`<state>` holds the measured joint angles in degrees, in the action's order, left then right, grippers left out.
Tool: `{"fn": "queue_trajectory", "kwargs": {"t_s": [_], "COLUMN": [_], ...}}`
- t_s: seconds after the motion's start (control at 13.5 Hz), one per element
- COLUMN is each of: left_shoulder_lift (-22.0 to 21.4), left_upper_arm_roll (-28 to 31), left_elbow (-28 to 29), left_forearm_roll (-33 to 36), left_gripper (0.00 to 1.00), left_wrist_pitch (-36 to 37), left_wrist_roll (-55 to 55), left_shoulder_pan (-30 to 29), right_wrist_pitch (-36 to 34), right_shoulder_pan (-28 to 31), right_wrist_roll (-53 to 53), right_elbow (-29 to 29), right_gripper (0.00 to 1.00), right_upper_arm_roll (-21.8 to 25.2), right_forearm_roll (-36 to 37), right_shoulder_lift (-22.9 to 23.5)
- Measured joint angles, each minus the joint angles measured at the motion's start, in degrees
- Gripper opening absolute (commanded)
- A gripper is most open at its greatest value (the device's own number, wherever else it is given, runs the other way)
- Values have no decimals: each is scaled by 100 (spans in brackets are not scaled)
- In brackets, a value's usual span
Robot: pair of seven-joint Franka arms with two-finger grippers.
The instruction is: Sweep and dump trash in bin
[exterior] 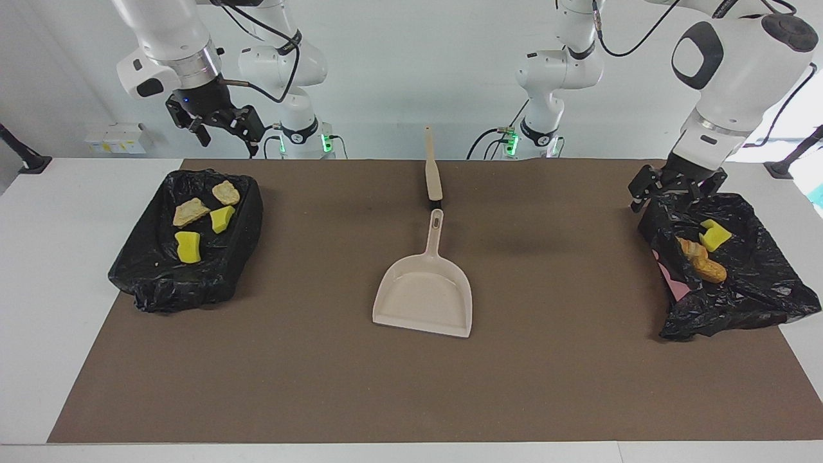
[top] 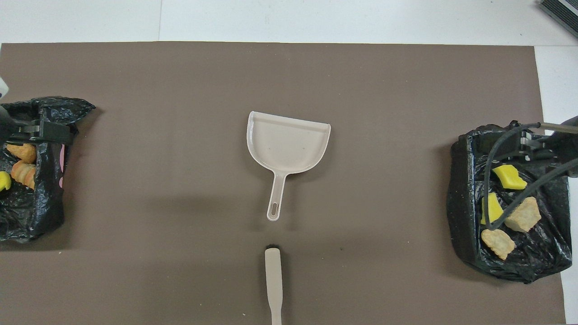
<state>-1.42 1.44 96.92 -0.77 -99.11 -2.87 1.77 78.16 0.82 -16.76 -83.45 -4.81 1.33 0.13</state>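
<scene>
We find the surface (exterior: 38, 257) covered by a brown mat (exterior: 411, 386), with two bins lined in black bags, one at each end. The bin at the right arm's end (exterior: 186, 283) holds four pieces of trash: two yellow sponge chunks (exterior: 188, 247) and two pale beige lumps (exterior: 190, 211), all lying inside the liner. The bin at the left arm's end (exterior: 739, 302) holds three pieces: one yellow sponge chunk (exterior: 714, 235) and two orange-brown bread-like bits (exterior: 702, 262), touching one another near the bin's wall toward the middle of the surface. A pink patch shows at that wall where the liner gapes. We see no trash on the mat itself.

A beige dustpan (exterior: 424, 297) lies flat at the middle of the mat, pan mouth pointing away from the robots, handle pointing toward them. Just nearer to the robots than the handle's end lies a beige brush handle (exterior: 433, 173), in line with the dustpan and apart from it by a small gap.

The left claw (exterior: 676, 188) hangs over the edge of the bin at the left arm's end. Its fingers stand wide apart and hold nothing. The right claw (exterior: 218, 125) is raised over the edge of the other bin, fingers likewise wide, holding nothing.
</scene>
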Motion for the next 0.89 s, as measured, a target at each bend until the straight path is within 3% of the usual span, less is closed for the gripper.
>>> {"fn": "queue_trajectory", "kwargs": {"t_s": [0.22, 0.89], "left_shoulder_lift": [-153, -138], "left_upper_arm_roll": [-5, -23], "left_elbow": [-349, -464], "left_forearm_roll": [14, 16], "left_gripper": [100, 100], "left_wrist_pitch": [815, 1251], "left_wrist_roll": [0, 0], "left_shoulder_pan": [0, 0], "right_wrist_pitch": [0, 0], "right_shoulder_pan": [0, 0], "right_wrist_roll": [0, 0], "right_elbow": [0, 0], "right_gripper": [100, 100], "right_upper_arm_roll": [0, 0], "right_forearm_roll": [0, 0], "right_shoulder_lift": [0, 0]}}
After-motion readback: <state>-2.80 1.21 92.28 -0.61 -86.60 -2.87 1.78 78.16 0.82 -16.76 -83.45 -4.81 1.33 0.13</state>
